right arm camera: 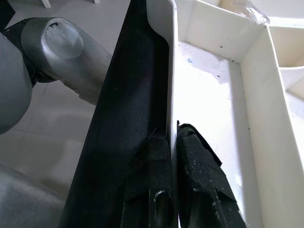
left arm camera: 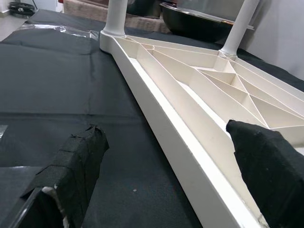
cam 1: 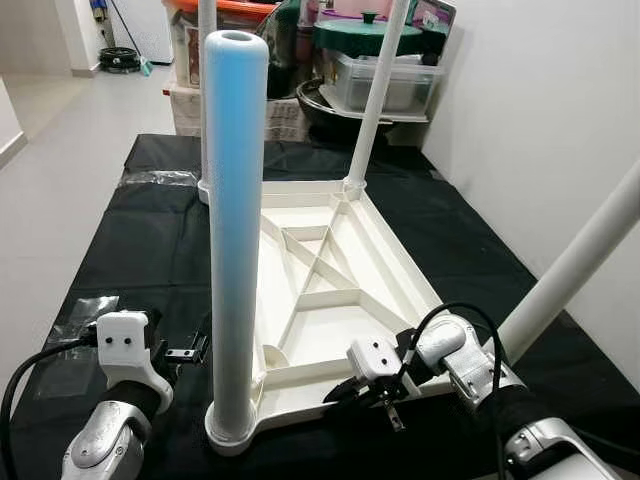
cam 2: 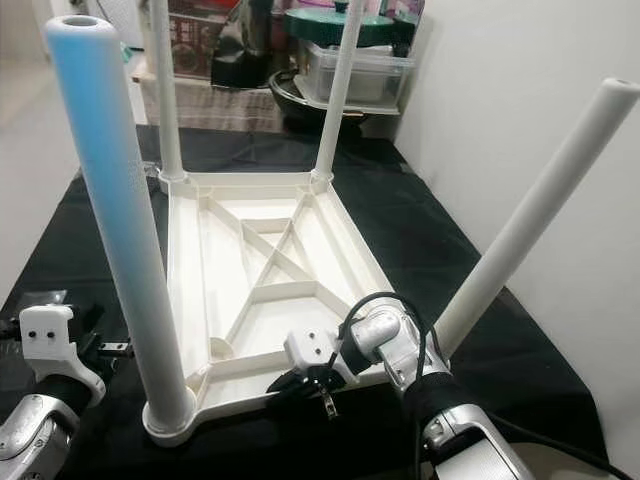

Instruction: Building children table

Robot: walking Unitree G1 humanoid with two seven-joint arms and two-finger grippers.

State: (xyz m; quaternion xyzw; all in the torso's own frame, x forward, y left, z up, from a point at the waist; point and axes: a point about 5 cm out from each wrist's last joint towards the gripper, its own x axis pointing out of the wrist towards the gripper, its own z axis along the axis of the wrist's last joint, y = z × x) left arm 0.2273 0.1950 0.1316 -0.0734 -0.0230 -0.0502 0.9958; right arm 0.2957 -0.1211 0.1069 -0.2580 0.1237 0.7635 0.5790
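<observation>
The white children's table [cam 1: 400,262] lies upside down on a black cloth. Three legs stand upright in its corners: the near-left leg [cam 1: 235,220], the far-left leg [cam 2: 165,90] and the far-right leg [cam 1: 375,100]. A fourth leg [cam 2: 530,220] leans out to the right from the near-right corner. My right gripper [right arm camera: 173,137] is shut on the thin wall of the tabletop's near rim [right arm camera: 171,71], also seen low in the head views as the right gripper [cam 1: 345,392]. My left gripper [cam 1: 190,352] is open beside the near-left leg, its taped fingers [left arm camera: 76,161] both outside the side rim [left arm camera: 156,95].
Plastic storage boxes [cam 1: 385,80], a dark bowl [cam 1: 335,110] and other containers crowd the far end of the bench. A white wall [cam 1: 540,120] runs close along the right. Clear plastic bags [cam 1: 85,310] lie on the cloth at the left, with open floor [cam 1: 60,160] beyond.
</observation>
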